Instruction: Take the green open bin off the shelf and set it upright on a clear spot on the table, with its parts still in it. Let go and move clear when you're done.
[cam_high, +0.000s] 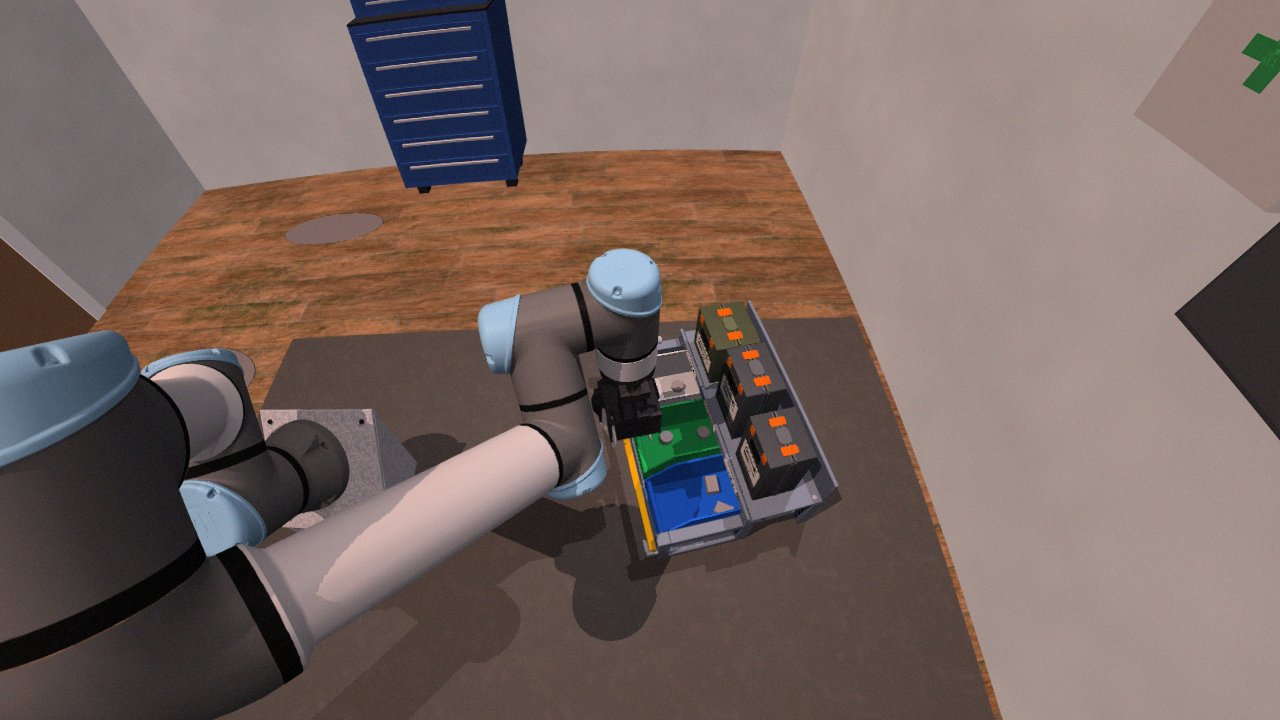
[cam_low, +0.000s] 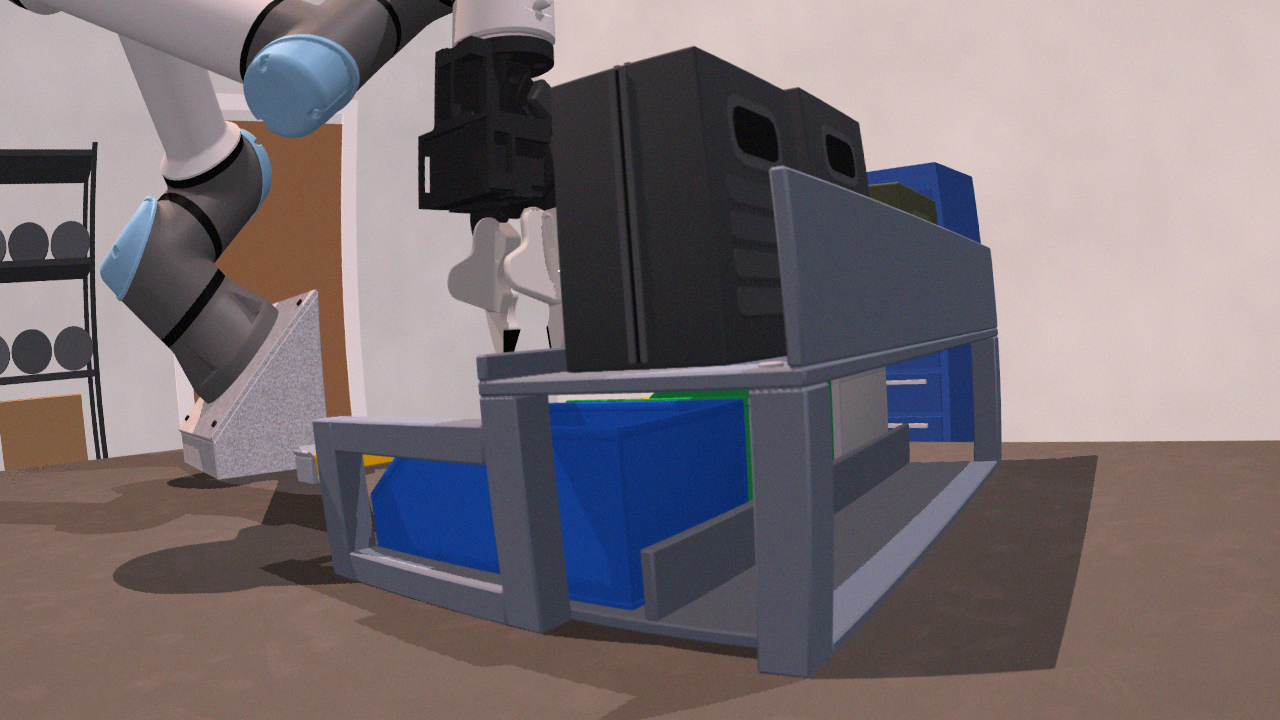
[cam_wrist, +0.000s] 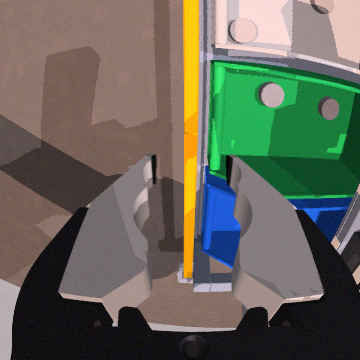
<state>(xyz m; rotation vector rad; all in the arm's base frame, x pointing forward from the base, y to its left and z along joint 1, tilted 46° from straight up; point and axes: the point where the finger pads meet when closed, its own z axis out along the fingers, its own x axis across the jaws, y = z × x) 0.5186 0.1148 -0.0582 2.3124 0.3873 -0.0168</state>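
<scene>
The green open bin (cam_high: 684, 443) (cam_wrist: 280, 130) sits in the lower level of the grey shelf (cam_high: 799, 497) (cam_low: 787, 537), between a blue bin (cam_high: 689, 505) (cam_low: 626, 483) (cam_wrist: 217, 220) and a pale grey bin (cam_high: 673, 379) (cam_wrist: 270, 25). Only a green sliver (cam_low: 707, 394) of it shows in the side view. Two grey round parts (cam_wrist: 272, 95) (cam_wrist: 329, 107) lie in it. My gripper (cam_high: 635, 413) (cam_low: 528, 338) (cam_wrist: 191, 156) is open with a narrow gap and holds nothing. It points down just above the shelf's front edge, over the green bin's front left corner.
A yellow strip (cam_high: 637, 488) (cam_wrist: 190, 75) runs along the shelf's front. Three dark boxes (cam_high: 774, 447) (cam_low: 662, 223) stand on the shelf's upper level, close beside the gripper. The shelf stands on the dark table (cam_high: 805, 626) (cam_low: 268, 653). The arm's base mount (cam_high: 331, 429) is at the left.
</scene>
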